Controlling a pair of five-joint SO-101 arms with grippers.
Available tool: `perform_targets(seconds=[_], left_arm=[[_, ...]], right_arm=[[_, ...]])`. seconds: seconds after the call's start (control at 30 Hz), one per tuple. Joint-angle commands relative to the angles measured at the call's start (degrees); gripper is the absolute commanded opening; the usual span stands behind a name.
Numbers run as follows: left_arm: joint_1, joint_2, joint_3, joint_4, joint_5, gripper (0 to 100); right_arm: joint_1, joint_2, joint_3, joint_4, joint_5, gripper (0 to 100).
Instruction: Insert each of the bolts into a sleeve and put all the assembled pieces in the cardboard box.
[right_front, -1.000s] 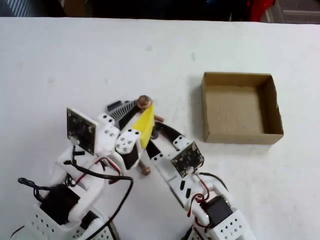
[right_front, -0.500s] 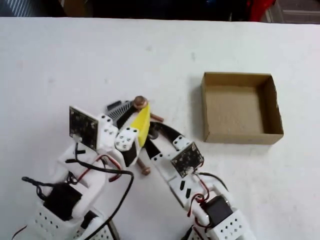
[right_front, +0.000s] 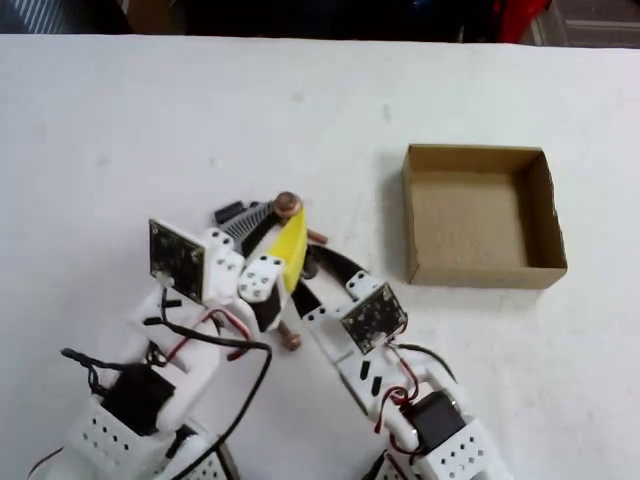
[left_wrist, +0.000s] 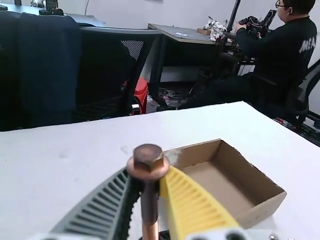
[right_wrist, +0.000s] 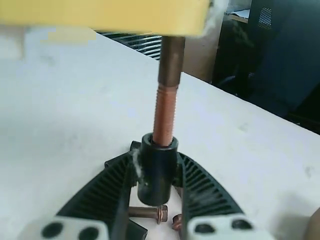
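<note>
The left pincer (left_wrist: 148, 181) clamps a copper-coloured hex-head bolt (left_wrist: 148, 161) upright, its threaded tip just inside the mouth of a short black cylindrical sleeve (right_wrist: 157, 170) gripped by the right pincer (right_wrist: 157, 176). This insertion looks barely begun. The brown cardboard box (right_front: 487, 272) holds nothing, and other copper bolts (right_front: 289, 337) lie loose on the white surface (right_front: 150, 120), so nearly everything remains.
</note>
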Motion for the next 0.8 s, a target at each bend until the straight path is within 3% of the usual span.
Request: perform_targets(seconds=[0.0,0.3,0.77], left_arm=[[3.1,-0.5,-0.5,-0.1,0.5,2],[3.0,-0.5,0.3,5.1,0.5,2],[2.9,-0.5,7.0,2.6,0.0,2]], right_arm=[[-0.5,-1.4,0.5,-1.5,0.6,1.7],[-0.3,-1.4,0.5,-1.5,0.6,1.7],[-0.2,-1.4,0.5,-1.3,0.6,1.7]])
